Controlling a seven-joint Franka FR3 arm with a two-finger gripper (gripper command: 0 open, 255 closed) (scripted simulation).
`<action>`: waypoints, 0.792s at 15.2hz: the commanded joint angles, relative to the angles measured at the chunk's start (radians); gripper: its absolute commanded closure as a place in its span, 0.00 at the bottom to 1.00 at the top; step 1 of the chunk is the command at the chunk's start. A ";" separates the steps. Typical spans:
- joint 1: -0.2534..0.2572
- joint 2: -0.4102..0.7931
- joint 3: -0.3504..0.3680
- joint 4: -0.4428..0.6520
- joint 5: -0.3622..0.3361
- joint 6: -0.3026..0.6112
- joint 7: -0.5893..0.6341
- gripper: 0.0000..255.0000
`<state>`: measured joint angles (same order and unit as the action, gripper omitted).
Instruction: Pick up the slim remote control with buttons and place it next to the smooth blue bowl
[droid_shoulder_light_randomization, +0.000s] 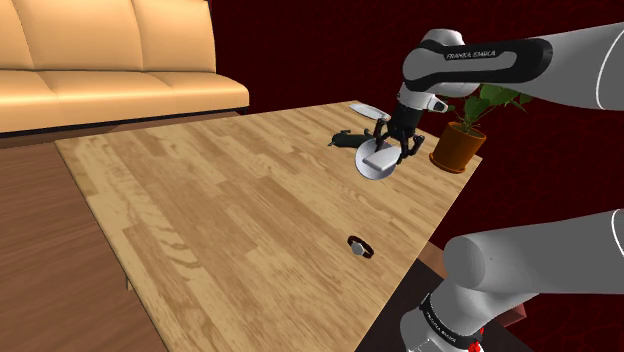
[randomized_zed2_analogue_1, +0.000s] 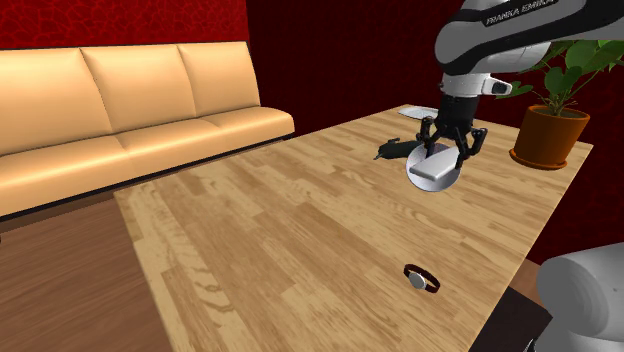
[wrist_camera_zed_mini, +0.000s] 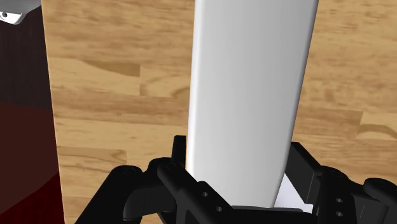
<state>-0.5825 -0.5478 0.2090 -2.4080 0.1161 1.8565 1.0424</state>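
Remote, plain white slab, no buttons drawn, is clamped between my fingers. My gripper holds it low over the wooden table, near the far corner. Shoulder and 2nd ext views show a round white-grey bowl right at the remote's lower end; touching or not, can't tell. Wrist view shows wood grain behind the slab. Ext views also show a small black object just beside the bowl, a potted plant at the corner, and a wristwatch well apart.
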 joint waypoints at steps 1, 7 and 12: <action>0.001 -0.001 0.002 -0.028 0.002 0.028 -0.001 1.00; 0.003 0.016 0.010 -0.096 0.007 0.113 -0.001 1.00; 0.004 0.039 0.018 -0.148 0.011 0.187 -0.001 1.00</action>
<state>-0.5783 -0.5153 0.2253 -2.5477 0.1268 2.0287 1.0411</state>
